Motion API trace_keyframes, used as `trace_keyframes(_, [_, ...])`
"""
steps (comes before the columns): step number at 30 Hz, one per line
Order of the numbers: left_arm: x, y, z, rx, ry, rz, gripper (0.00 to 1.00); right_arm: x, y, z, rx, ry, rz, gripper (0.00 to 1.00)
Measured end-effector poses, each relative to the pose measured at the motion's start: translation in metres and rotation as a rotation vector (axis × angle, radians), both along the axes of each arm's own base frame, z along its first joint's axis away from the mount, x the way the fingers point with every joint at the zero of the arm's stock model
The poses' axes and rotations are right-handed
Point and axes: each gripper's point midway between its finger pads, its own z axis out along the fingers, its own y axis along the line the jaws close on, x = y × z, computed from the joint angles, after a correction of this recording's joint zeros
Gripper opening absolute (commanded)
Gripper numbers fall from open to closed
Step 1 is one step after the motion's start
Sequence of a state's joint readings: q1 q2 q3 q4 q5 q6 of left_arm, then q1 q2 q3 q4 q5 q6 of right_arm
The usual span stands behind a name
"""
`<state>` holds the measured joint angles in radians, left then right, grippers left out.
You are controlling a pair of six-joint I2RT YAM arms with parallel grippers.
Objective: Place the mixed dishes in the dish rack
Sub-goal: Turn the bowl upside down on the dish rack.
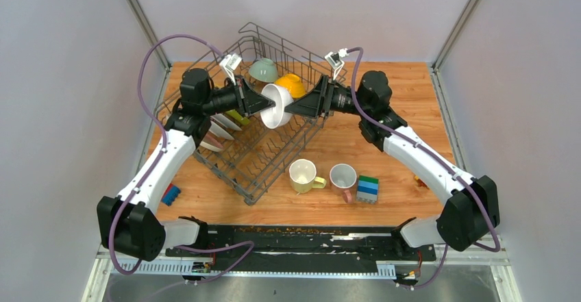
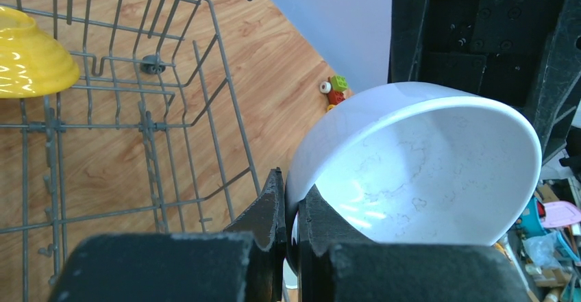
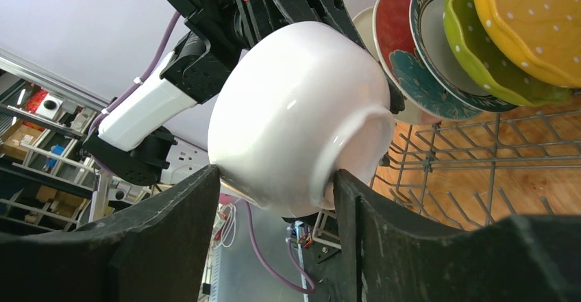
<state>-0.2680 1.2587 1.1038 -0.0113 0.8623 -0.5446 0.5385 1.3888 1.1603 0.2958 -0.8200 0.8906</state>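
Note:
A white bowl (image 1: 276, 105) (image 2: 425, 172) (image 3: 294, 110) hangs on its side above the dish rack (image 1: 253, 172) (image 2: 151, 124) (image 3: 479, 151). My left gripper (image 1: 260, 102) (image 2: 293, 187) is shut on its rim, one finger inside and one outside. From the other side my right gripper (image 1: 293, 107) (image 3: 275, 172) spans the bowl's body, with both fingers still closing on it. Plates (image 1: 223, 127) (image 3: 438, 48) stand in the rack's left side. A pale green bowl (image 1: 263, 70) and a yellow-orange bowl (image 1: 292, 83) (image 2: 27, 55) sit at its far end. A pale yellow mug (image 1: 302, 175) and a white pink-handled mug (image 1: 343, 177) stand on the table.
Stacked green-blue blocks (image 1: 368, 187) stand right of the mugs. A small blue toy (image 1: 170, 194) lies left of the rack, and a small toy (image 1: 419, 181) (image 2: 334, 90) lies by the right arm. The rack's raised wire sides stand below both grippers.

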Motion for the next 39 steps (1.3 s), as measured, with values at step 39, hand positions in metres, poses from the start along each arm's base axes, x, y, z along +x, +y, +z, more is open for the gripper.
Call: trace_keyframes(39, [0.016, 0.011, -0.028, 0.107, 0.053, 0.153, 0.0, 0.026, 0.015, -0.028, -0.152, 0.104, -0.071, 0.43])
